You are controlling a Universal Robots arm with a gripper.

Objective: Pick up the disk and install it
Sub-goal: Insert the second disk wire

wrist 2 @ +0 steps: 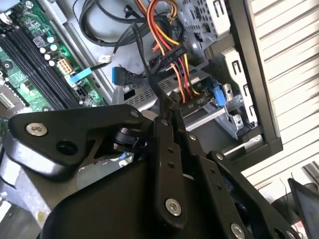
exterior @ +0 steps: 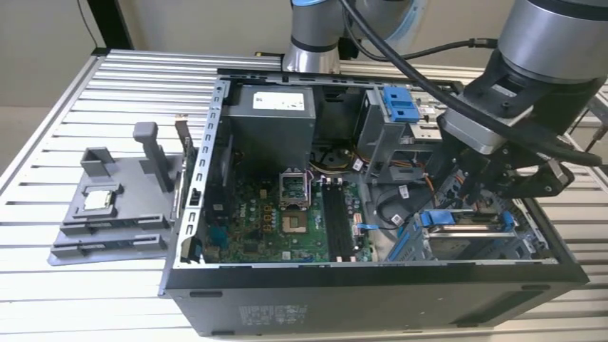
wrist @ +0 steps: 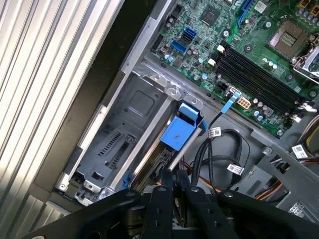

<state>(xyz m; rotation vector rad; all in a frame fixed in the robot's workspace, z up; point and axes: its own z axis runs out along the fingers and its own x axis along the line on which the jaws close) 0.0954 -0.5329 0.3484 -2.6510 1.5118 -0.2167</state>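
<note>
hovering my gripper [exterior: 494, 187] directly over disk [exterior: 463, 222] in drive bay [exterior: 532, 246], long axis across case (blue bracket [wrist: 180, 130] visible); fingers closed.

The surface [exterior: 95, 107] is ribbed bare metal with a bright sheen. The computer case [exterior: 380, 299] has matt dark panels and dull grey sheet-metal walls inside. The motherboard [exterior: 285, 228] is glossy green. The disk [exterior: 463, 229] shows silver-grey metal in a smooth blue plastic bracket. The gripper [wrist: 173, 186] is matt black metal with shiny screw heads. The parts stand [exterior: 114, 206] is matt grey plastic.
</note>
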